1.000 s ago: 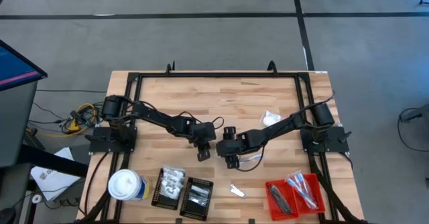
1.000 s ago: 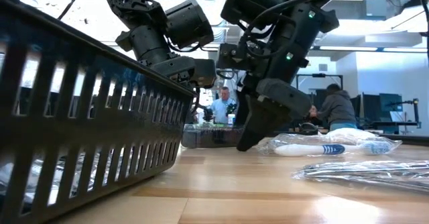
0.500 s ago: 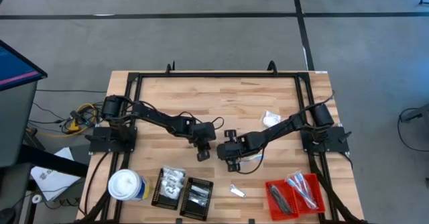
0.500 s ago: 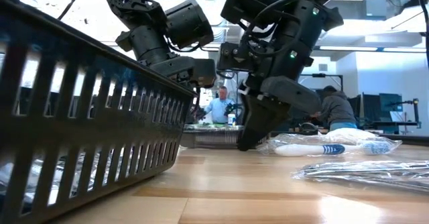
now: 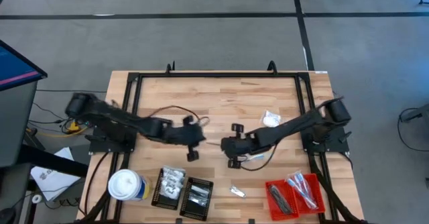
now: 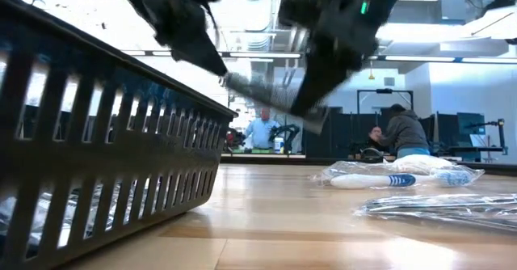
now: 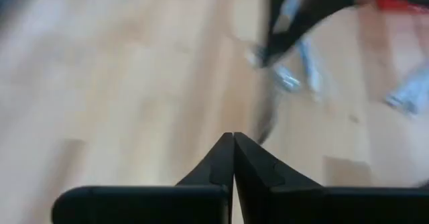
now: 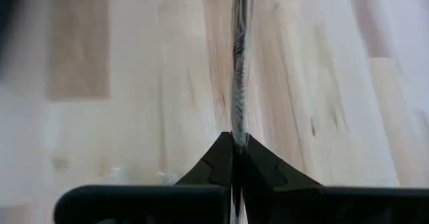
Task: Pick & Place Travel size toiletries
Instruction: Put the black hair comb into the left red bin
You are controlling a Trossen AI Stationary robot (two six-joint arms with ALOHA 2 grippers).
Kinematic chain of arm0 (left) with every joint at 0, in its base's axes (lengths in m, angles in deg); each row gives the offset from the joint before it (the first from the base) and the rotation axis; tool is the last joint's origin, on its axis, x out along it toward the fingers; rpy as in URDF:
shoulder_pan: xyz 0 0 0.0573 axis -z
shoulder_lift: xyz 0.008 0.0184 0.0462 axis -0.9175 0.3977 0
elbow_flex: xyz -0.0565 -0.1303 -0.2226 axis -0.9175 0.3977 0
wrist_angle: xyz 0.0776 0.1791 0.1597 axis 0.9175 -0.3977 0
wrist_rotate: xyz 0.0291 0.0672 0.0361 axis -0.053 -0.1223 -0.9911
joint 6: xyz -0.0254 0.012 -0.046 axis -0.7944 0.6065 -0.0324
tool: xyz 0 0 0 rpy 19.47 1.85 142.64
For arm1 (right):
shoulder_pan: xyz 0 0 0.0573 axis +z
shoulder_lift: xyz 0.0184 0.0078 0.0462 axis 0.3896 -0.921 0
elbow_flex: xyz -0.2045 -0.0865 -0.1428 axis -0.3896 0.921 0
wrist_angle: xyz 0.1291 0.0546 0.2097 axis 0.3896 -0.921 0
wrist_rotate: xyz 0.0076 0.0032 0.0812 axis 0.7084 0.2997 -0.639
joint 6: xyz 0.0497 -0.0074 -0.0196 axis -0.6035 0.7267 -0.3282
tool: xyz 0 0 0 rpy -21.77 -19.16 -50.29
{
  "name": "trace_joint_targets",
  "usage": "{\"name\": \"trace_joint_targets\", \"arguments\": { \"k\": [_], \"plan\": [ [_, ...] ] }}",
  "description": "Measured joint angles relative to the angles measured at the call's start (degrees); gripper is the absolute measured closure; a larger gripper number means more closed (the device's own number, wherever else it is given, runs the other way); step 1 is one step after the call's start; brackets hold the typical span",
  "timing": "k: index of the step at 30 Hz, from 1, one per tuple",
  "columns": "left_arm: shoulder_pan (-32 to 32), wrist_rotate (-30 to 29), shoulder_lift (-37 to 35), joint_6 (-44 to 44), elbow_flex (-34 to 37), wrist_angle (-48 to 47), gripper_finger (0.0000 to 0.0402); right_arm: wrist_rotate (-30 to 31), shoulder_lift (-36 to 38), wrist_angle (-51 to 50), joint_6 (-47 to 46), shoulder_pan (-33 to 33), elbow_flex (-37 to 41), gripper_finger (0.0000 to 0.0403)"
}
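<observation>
Now the right gripper [image 8: 234,142] pinches a thin clear-wrapped stick [image 8: 237,70] above the bench [image 5: 221,103]; the left gripper [image 7: 233,143] is pressed together, empty.

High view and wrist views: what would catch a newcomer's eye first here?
The right gripper, at the table's middle, is shut on a thin clear-wrapped stick that juts forward over the wood. The left gripper hangs shut and empty just to its left. Along the near edge stand a white-topped canister, two black trays and a red tray.
</observation>
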Motion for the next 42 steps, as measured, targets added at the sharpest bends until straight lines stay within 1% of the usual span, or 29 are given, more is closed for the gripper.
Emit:
{"name": "trace_joint_targets", "arguments": {
  "k": [3, 5, 9, 12, 15, 18, 21, 23, 28, 32, 36, 42],
  "plan": [
    [3.17, -9.88, -7.96, -0.01, 3.73, 0.77, 0.0399, 1.81, 5.61, -4.48, -8.11, 3.09, 0.00, 0.0398],
    [4.64, -13.02, -13.23, -0.27, 6.36, 2.60, 0.0398, 2.88, 9.15, -7.73, -14.03, 6.65, 0.04, 0.0398],
    [5.45, -13.60, -21.20, -0.10, 12.45, 9.65, 0.0399, 2.92, 14.78, -12.99, -25.40, 15.61, 0.14, 0.0399],
    [5.36, -13.64, -24.91, -0.07, 16.05, 15.01, 0.0399, 3.44, 16.68, -14.96, -37.04, 22.69, 0.11, 0.0400],
    [4.88, -13.59, -25.91, -0.06, 17.48, 17.72, 0.0398, 3.59, 16.32, -17.36, -49.47, 29.89, 0.15, 0.0401],
    [4.86, -13.62, -25.60, 0.03, 17.52, 18.65, 0.0400, 3.36, 14.08, -20.26, -62.90, 35.96, 0.15, 0.0401],
    [4.64, -13.50, -24.07, 0.35, 17.54, 20.49, 0.0398, 1.42, 11.47, -22.29, -75.12, 41.17, 0.17, 0.0402],
    [4.22, -12.85, -23.12, 1.59, 17.52, 22.39, 0.0398, -0.36, 9.78, -23.21, -81.67, 43.89, 0.17, 0.0402],
    [2.47, -8.97, -21.19, 3.85, 17.52, 26.54, 0.0399, -2.03, 7.26, -23.26, -92.63, 47.80, 0.15, 0.0402],
    [0.83, -7.02, -20.51, 5.08, 17.50, 28.07, 0.0399, -4.47, 5.75, -23.50, -99.11, 48.23, 0.15, 0.0401],
    [-0.52, -5.57, -20.51, 6.03, 17.50, 28.17, 0.0400, -5.61, 4.94, -23.93, -102.72, 47.59, 0.15, 0.0395],
    [-0.67, -5.16, -20.51, 6.18, 17.49, 28.16, 0.0400, -6.67, 4.96, -22.96, -104.01, 47.49, 0.15, 0.0371]
  ]
}}
